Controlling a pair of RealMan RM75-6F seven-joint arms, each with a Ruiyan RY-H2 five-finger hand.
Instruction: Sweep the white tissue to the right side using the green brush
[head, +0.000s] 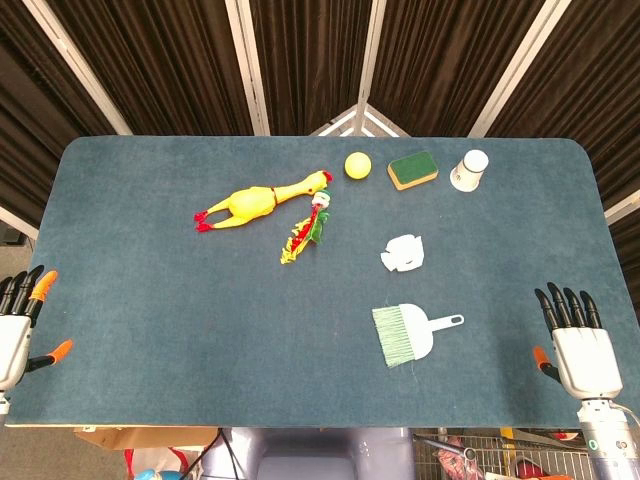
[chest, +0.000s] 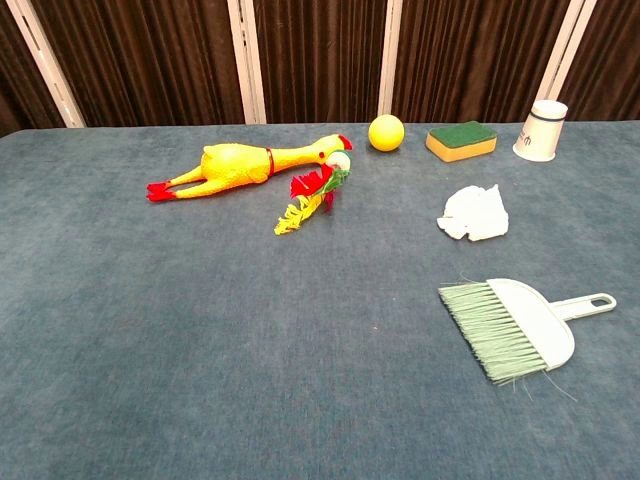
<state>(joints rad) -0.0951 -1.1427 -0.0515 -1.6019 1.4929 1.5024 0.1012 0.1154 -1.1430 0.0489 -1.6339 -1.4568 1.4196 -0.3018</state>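
Lying flat on the blue table (head: 150, 300), the green brush (head: 410, 333) rests near the front right of centre, bristles fanned toward the left and its pale handle pointing right. The white tissue (head: 403, 254) sits crumpled just behind it, apart from the bristles. Along the far edge stand a yellow ball (head: 357, 165), a green-topped sponge (head: 413, 170) and a white cup (head: 469, 170) turned mouth down. A yellow rubber chicken (head: 262, 200) lies left of the ball, with a red, green and yellow tassel toy (head: 307, 230) touching its head end. The left hand (head: 20, 325) hovers at the table's front left corner, fingers (head: 30, 285) spread and holding nothing. The right hand (head: 578, 345) hovers at the front right corner, also spread and empty, well apart from the brush.
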